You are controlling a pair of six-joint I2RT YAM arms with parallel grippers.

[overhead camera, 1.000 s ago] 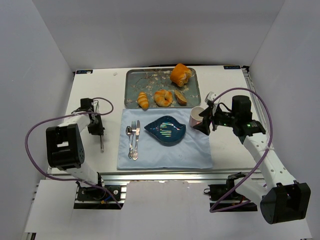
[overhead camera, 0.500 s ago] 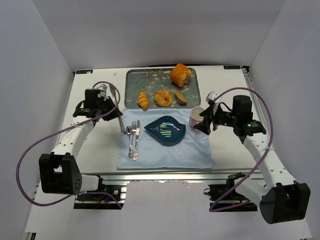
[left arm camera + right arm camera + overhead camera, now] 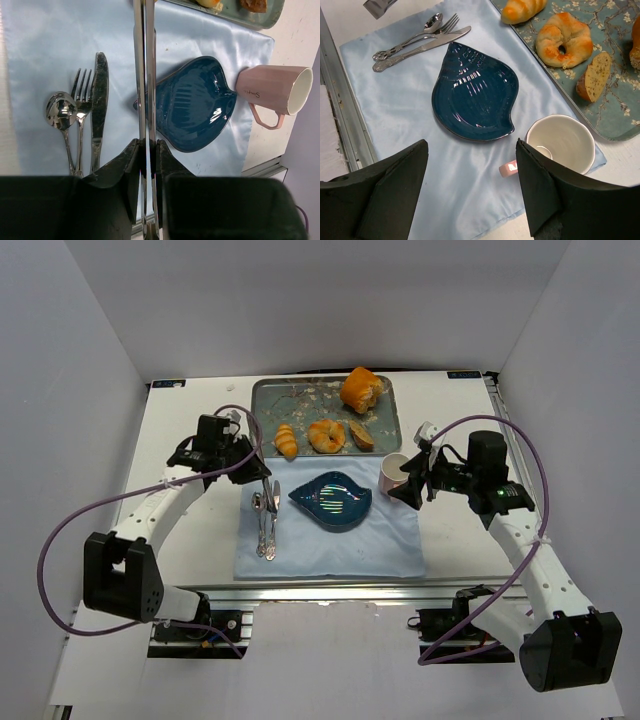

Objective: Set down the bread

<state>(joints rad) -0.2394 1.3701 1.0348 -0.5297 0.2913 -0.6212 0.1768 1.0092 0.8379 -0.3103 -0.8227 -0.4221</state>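
Several breads lie on the patterned tray (image 3: 266,420): a big orange loaf (image 3: 360,390), a small roll (image 3: 286,441), a ring-shaped pastry (image 3: 326,435) and a seeded slice (image 3: 362,434). In front of the tray, a blue leaf-shaped plate (image 3: 331,498) rests bare on a light blue cloth (image 3: 330,545). My left gripper (image 3: 148,150) is shut on thin metal tongs (image 3: 145,75), whose arms reach out over the cloth beside the plate. My right gripper (image 3: 471,145) hangs open above the cloth, beside a pink mug (image 3: 560,144), holding nothing.
A spoon (image 3: 61,112), fork (image 3: 82,107) and knife (image 3: 99,100) lie side by side on the cloth left of the plate. The mug (image 3: 393,473) stands at the cloth's far right corner. White walls enclose the table on three sides.
My left arm has swung from the table's left edge toward the cloth, carrying the tongs up near the cutlery and the tray's corner. The right arm has stayed put.
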